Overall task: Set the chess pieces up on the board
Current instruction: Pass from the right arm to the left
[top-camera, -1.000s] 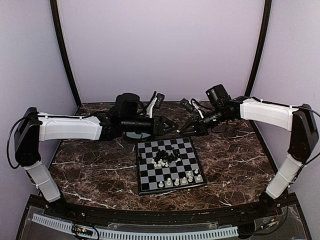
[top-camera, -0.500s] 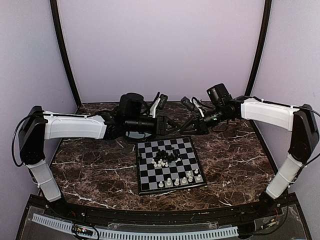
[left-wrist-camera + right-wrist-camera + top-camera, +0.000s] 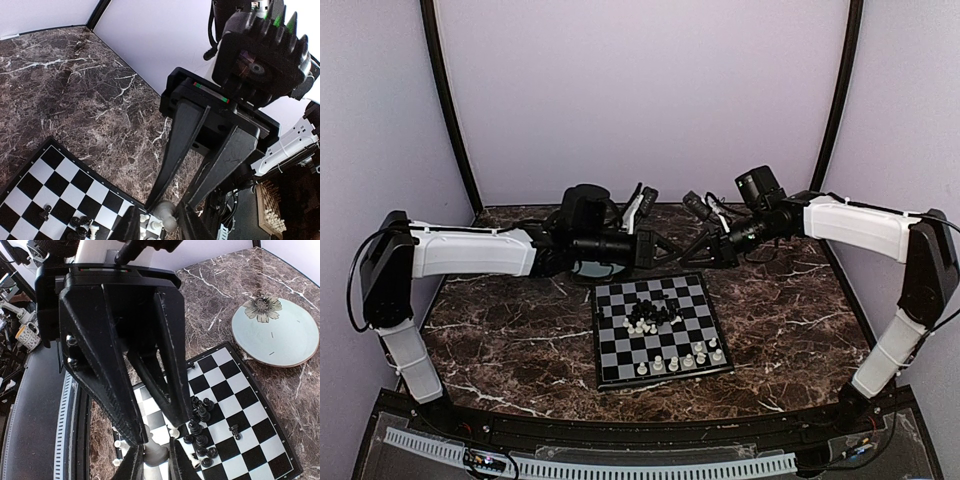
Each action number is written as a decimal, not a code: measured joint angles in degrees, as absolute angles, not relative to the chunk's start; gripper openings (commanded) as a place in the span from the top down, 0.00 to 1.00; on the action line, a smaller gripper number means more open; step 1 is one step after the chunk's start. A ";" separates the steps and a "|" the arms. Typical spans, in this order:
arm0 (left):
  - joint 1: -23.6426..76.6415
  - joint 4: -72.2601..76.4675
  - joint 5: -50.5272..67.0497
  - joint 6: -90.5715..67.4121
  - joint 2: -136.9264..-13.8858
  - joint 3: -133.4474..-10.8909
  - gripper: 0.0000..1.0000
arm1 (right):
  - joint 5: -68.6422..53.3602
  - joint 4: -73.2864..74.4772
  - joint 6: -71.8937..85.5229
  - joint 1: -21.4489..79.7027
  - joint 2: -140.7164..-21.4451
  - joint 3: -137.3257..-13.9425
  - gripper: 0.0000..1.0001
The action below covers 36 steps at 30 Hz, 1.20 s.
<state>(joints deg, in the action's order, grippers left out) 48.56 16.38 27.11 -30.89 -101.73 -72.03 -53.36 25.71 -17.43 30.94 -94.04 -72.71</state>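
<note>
We saw right gripper (image 3: pixel 154 466) pinching a rounded cream pawn (image 3: pixel 155 452) | left gripper (image 3: pixel 162 228), narrower than before, flanked it tip-to-tip; grip we couldn't tell | chequered board (image 3: pixel 620 342) below

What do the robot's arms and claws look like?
The left arm and right arm have smooth white shells with black joints and thin black cables. The left claw and right claw are black, each with two long pointy fingers, ridged on the inside. A tiny red-and-green stripe marks each claw's body.
</note>
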 measured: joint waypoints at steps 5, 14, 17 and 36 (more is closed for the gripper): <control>48.56 16.34 27.14 -31.14 -102.10 -72.07 0.71 | -53.36 25.67 -17.17 30.74 -94.04 -72.71 0.82; 48.56 16.05 27.18 -31.35 -102.13 -72.07 0.76 | -53.36 25.21 -16.14 30.22 -94.04 -72.71 0.82; 48.56 16.05 27.22 -31.33 -102.13 -72.07 0.77 | -53.36 25.21 -15.99 30.22 -94.04 -72.69 0.82; 48.77 16.10 28.10 -31.75 -102.13 -72.14 0.96 | -53.36 24.88 -15.79 30.20 -94.00 -72.18 0.62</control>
<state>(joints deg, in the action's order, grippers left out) 48.77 16.10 28.10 -31.75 -102.13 -72.14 -53.36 24.88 -15.79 30.20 -94.00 -72.18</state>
